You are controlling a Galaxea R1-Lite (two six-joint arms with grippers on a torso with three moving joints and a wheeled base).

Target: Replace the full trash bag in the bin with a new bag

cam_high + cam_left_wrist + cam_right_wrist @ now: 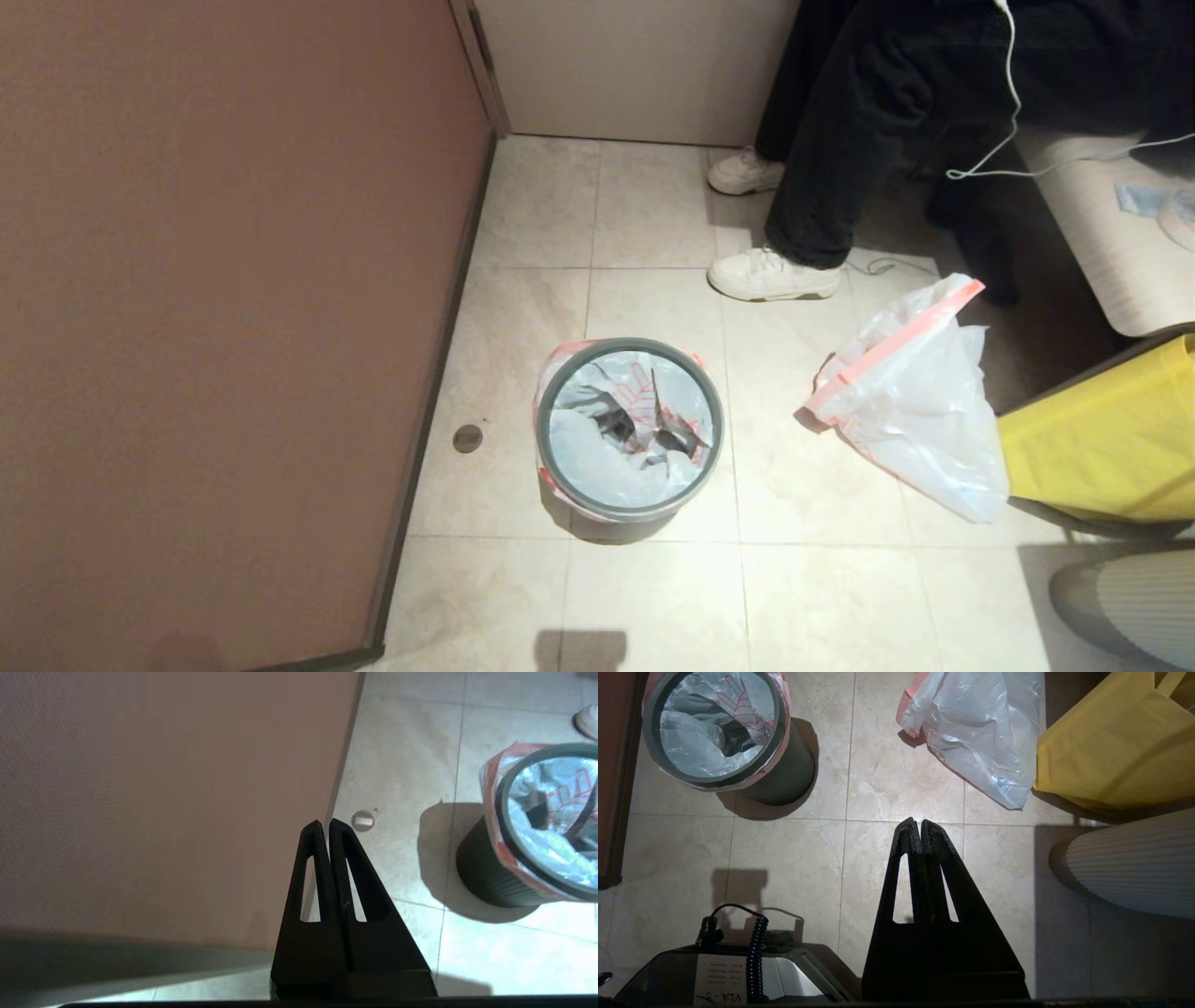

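Observation:
The black bin point(794, 774) stands on the tiled floor with its grey hoop point(543, 420) on top. Its trash bag point(597, 448) is crumpled translucent white film with red print, the pink-red band folded out under the hoop; I make out no clear bottle shapes in it. The crumpled new bag point(920, 411) lies on the floor to the bin's right, against a yellow bag. My left gripper point(324, 822) hangs shut and empty near the brown wall, left of the bin point(481, 872). My right gripper point(914, 821) hangs shut and empty over bare tiles, short of the new bag point(985, 732). Neither gripper shows in the head view.
A brown wall panel point(233, 327) runs along the left. A person's legs and white shoes point(773, 275) stand behind the bin. The yellow bag point(1102, 439) and a ribbed white object point(1139, 597) sit at the right. A round floor fitting point(467, 438) lies by the wall.

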